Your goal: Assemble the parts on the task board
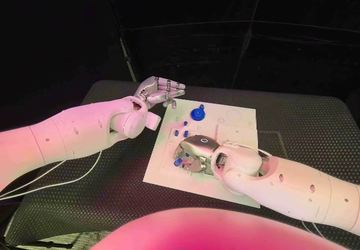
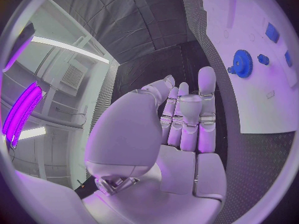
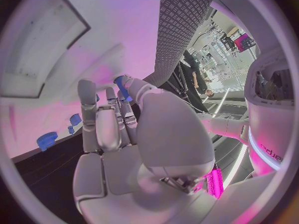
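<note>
The white task board (image 1: pixel 237 130) lies in the middle of the table. A blue gear (image 1: pixel 198 113) stands near its far left corner, with three small blue parts (image 1: pixel 181 132) just in front of it. My right hand (image 1: pixel 196 153) is over the board's near left area and pinches a small blue part (image 3: pixel 119 81) between thumb and finger; the same part (image 1: pixel 178 162) sits at the fingertips well above the board. My left hand (image 1: pixel 159 92) hovers off the board's far left corner, fingers curled in, holding nothing. From the left wrist, the gear (image 2: pixel 243 63) lies beyond my left hand (image 2: pixel 181 124).
Black ribbed table matting (image 1: pixel 98 182) surrounds the board on all sides. White cables (image 1: pixel 45 179) run beneath my left arm at the table's left edge. A shallow rectangular recess (image 3: pixel 37 40) marks the board beyond my right hand.
</note>
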Action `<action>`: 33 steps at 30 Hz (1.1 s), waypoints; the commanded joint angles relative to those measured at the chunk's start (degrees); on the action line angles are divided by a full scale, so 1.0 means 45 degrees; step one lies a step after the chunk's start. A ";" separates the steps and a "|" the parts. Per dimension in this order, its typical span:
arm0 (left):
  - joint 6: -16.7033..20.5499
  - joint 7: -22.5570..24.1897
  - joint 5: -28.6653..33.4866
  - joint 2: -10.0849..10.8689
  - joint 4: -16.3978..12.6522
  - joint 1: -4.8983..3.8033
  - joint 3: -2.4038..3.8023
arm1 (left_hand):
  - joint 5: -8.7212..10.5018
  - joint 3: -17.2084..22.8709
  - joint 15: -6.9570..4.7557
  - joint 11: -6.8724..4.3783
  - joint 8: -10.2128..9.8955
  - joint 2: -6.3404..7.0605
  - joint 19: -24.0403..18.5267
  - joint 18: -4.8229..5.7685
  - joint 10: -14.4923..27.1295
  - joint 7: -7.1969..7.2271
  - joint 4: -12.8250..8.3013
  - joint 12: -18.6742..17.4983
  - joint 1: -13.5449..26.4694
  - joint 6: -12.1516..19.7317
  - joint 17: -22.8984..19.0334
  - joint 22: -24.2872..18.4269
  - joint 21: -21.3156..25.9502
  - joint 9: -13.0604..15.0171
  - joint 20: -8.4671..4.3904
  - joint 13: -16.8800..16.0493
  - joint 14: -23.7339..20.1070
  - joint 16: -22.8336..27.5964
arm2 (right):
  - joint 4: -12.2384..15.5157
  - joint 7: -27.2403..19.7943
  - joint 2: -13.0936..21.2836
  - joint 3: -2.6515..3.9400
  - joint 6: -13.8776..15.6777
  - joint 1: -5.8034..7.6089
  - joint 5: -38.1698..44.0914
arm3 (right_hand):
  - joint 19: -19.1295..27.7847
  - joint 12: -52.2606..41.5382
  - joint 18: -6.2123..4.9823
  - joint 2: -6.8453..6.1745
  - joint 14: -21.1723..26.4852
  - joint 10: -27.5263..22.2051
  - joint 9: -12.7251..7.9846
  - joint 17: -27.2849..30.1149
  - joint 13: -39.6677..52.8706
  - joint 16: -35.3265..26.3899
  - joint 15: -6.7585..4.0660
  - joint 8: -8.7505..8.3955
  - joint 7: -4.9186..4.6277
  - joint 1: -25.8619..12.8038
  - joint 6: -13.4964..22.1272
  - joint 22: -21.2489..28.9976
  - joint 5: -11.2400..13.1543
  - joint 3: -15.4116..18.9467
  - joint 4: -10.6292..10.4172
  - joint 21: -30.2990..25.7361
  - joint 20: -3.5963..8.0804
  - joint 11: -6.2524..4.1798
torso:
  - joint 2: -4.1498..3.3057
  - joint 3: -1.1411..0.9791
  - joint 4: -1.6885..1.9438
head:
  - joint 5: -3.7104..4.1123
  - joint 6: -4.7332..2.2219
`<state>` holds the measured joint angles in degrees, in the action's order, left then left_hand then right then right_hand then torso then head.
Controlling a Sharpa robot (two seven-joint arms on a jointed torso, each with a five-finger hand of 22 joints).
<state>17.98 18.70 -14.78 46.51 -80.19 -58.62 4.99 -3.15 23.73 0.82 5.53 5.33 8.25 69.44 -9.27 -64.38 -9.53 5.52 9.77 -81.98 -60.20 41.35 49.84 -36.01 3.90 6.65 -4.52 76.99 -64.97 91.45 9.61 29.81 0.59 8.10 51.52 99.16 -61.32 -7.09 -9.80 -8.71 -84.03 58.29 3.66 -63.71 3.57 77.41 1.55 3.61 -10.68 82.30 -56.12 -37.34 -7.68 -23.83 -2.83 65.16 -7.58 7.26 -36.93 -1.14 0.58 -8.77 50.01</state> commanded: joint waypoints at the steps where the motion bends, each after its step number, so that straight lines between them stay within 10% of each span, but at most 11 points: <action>1: -0.0120 0.0036 0.0060 0.0008 -0.0032 -0.0028 0.0017 | 0.0034 -0.0030 -0.0012 0.0043 0.0008 -0.0108 -0.0099 -0.0254 0.0089 -0.0028 -0.0043 0.0061 0.0023 0.0039 -0.0014 -0.0019 0.0083 0.0000 -0.0029 0.0019 -0.0107 0.0062 | 0.0052 -0.0046 0.0000 -0.0004 0.0449 0.0014 0.0081 | 0.0155 0.0051 0.0007 -0.0025 -0.0220 -0.0284 0.0003 0.0135 0.0018 -0.0096 0.0114 -0.0017 -0.0012 -0.0159 0.0209 0.0259 -0.0080 0.0135 0.0055 -0.0176 -0.0073 0.0007 | 0.0006 -0.0004 0.0004 | -0.0006 -0.0002; 33: -0.0144 -0.0018 0.0060 0.0051 -0.0031 -0.0027 0.0017 | 0.0033 -0.0030 -0.0013 0.0043 0.0009 -0.0116 -0.0106 -0.0259 0.0106 -0.0028 -0.0055 0.0073 0.0015 0.0046 -0.0028 -0.0032 0.0104 -0.0001 -0.0028 0.0018 -0.0115 0.0062 | 0.0404 -0.0033 0.0456 -0.0007 0.0887 -0.0046 0.0132 | -0.0124 -0.1196 0.0045 0.0224 -0.0279 0.0805 0.0059 0.0019 0.0224 -0.0008 -0.0168 0.0093 0.0258 -0.0214 0.0222 0.0090 -0.0114 0.0250 0.0348 -0.0091 0.0154 -0.0359 | -0.0008 -0.0003 -0.0007 | -0.0046 -0.0002</action>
<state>17.87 18.51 -14.76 46.74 -80.21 -58.62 4.99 -3.15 23.73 0.82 5.74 5.33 8.25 69.24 -9.27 -64.18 -9.53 5.52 9.77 -81.98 -60.21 41.27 49.75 -35.60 3.90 6.45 -4.52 76.99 -64.97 93.04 9.73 31.87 0.55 11.41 51.26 99.37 -61.84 -12.34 -9.80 -8.18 -84.04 61.48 3.96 -63.55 4.62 77.04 1.11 3.99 -9.59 81.65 -54.76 -36.88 -7.93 -22.55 -1.40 64.40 -7.07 5.62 -36.91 -1.16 0.54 -8.97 50.01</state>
